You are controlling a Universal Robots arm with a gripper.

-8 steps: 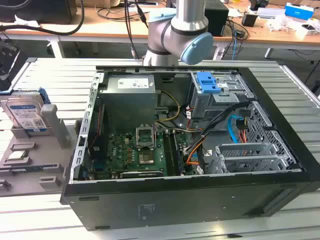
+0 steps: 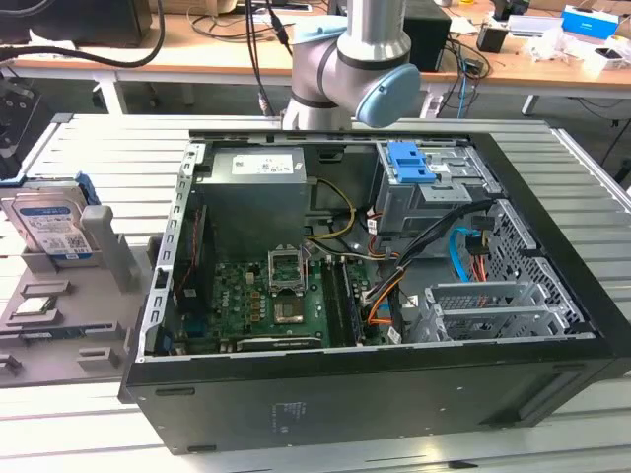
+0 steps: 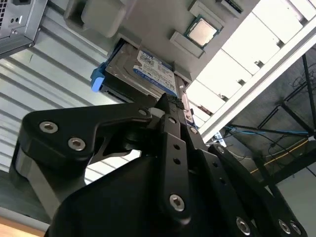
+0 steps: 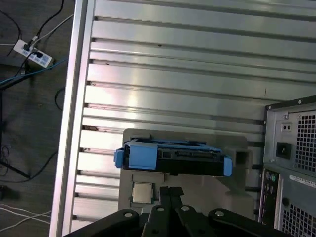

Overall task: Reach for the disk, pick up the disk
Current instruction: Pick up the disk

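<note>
Standing on its long edge in a slot of the grey holder [image 2: 110, 258], the disk [image 2: 49, 225] is at the exterior view's left, just beside the open computer case [image 2: 394, 394] on the slatted metal worktop [image 2: 108, 148]. Propped upright like this, its upper edge and blue side rails rise clear of the holder, which looks meant to leave a grasp from above something to close on. In the second wrist view the pincer [image 3: 167, 102] points toward the disk but is apart from it, its fingers drawn together and holding nothing. The first wrist view looks down along the pincer onto the disk's edge. A small square chip [image 4: 142, 192] lies flat in its own recess nearby. I judge the reach under way, with no contact made.
</note>
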